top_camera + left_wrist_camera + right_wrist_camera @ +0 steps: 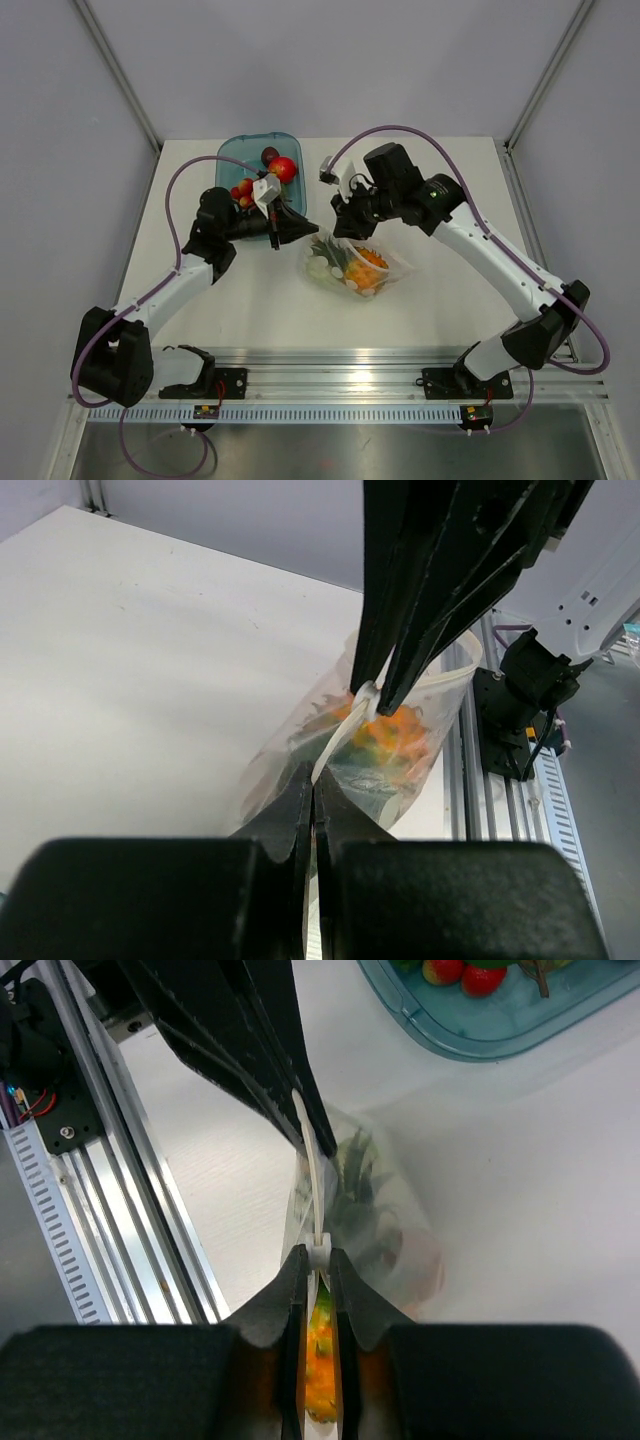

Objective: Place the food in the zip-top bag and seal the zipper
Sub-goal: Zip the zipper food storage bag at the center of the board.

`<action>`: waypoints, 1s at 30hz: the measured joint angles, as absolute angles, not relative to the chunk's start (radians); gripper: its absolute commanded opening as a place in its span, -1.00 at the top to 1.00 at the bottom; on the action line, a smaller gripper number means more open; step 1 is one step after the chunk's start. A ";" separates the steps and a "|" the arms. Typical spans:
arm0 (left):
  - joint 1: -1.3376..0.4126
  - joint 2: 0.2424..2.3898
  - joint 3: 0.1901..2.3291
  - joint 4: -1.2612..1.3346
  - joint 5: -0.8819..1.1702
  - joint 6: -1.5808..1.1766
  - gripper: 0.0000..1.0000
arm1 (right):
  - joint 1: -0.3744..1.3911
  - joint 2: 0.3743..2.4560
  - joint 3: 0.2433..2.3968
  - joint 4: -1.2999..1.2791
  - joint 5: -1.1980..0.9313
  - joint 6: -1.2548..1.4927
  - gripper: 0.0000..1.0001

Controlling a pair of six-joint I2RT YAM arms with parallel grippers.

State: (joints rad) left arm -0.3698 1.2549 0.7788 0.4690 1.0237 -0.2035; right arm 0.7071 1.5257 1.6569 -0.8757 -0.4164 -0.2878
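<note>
At the bag (360, 268) mouth, my left pincer (312, 780) and right pincer (315, 1255) clamp the zipper (308, 1160) — sealing step — next needs a steady slide along it.

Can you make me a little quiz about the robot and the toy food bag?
1. True or false: the blue tray holds no food.
2. What do the left end effector and right end effector pinch? A: a strawberry. B: the zipper. C: the tray rim.
3. Fill in: the orange food lies inside the ____.
Key: 1 false, red food is in it. 2 B. 3 zip-top bag.
</note>
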 measured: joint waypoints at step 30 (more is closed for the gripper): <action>-0.306 1.321 0.775 0.573 0.770 -0.314 1.00 | 0.707 0.989 1.135 -0.839 -0.192 0.041 1.00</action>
State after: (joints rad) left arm -0.3061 1.3212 0.7753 0.5732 0.7696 -0.3138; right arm 0.7067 0.9894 1.1347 -0.8391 -0.1917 0.0410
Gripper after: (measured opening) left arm 0.004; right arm 0.160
